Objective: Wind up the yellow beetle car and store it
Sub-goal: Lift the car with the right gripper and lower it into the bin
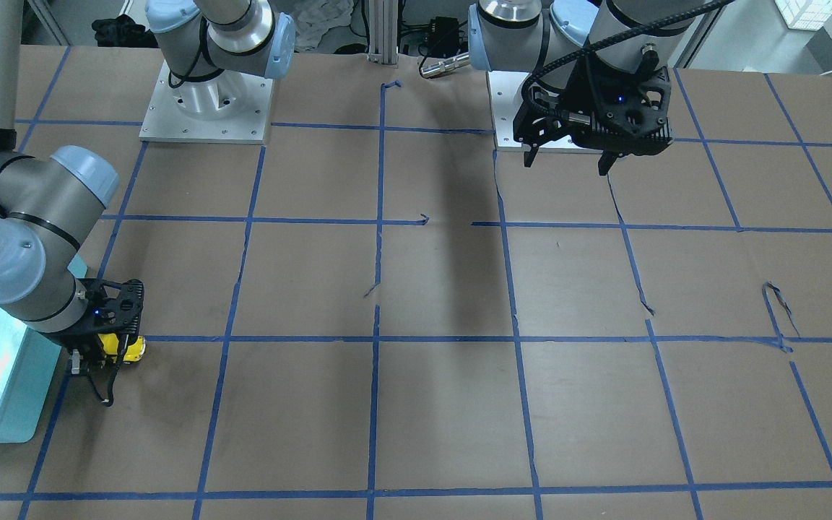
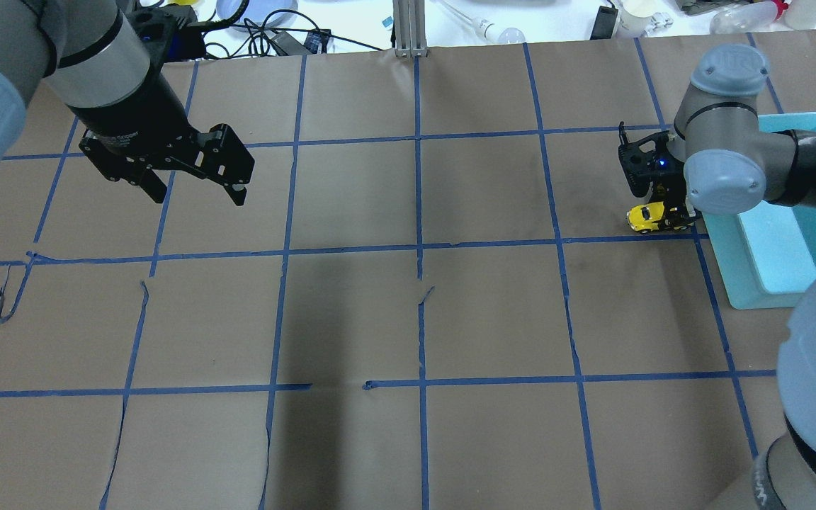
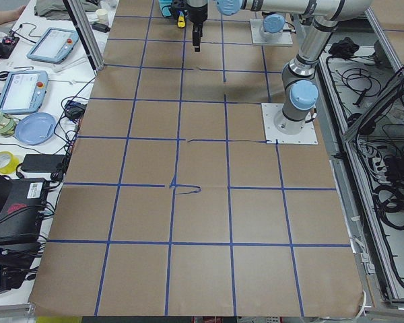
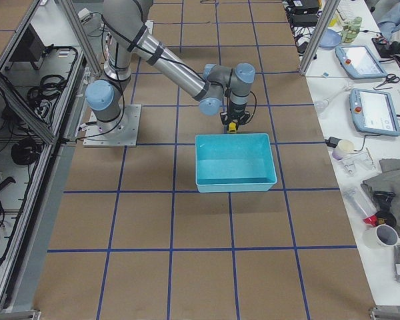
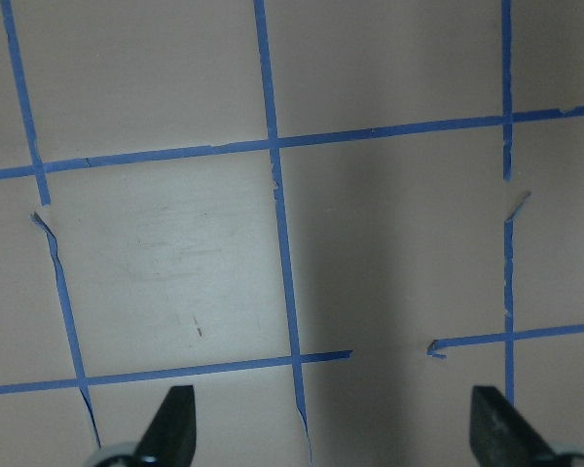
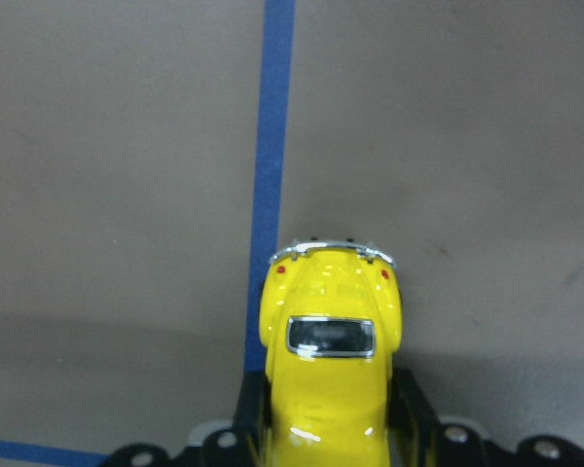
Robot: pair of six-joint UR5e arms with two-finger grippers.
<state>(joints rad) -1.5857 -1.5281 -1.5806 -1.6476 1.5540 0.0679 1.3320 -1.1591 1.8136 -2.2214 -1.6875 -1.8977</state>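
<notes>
The yellow beetle car [image 6: 333,370] is small, glossy and rounded, with dark windows. It sits on the brown paper between the fingers of my right gripper [image 2: 663,212], which is shut on its sides. It also shows in the overhead view [image 2: 647,216], in the front view [image 1: 121,348] and in the right side view [image 4: 232,125], next to the turquoise bin [image 2: 776,248]. My left gripper [image 2: 195,191] is open and empty, held above the table far from the car; its fingertips [image 5: 170,428] show in the left wrist view.
The turquoise bin [image 4: 235,163] stands just beside the right gripper, at the table's right end. Blue tape lines [image 2: 418,248] form a grid on the brown paper, torn in places. Cables, tablets and cups [image 3: 27,87] lie beyond the table's far edge.
</notes>
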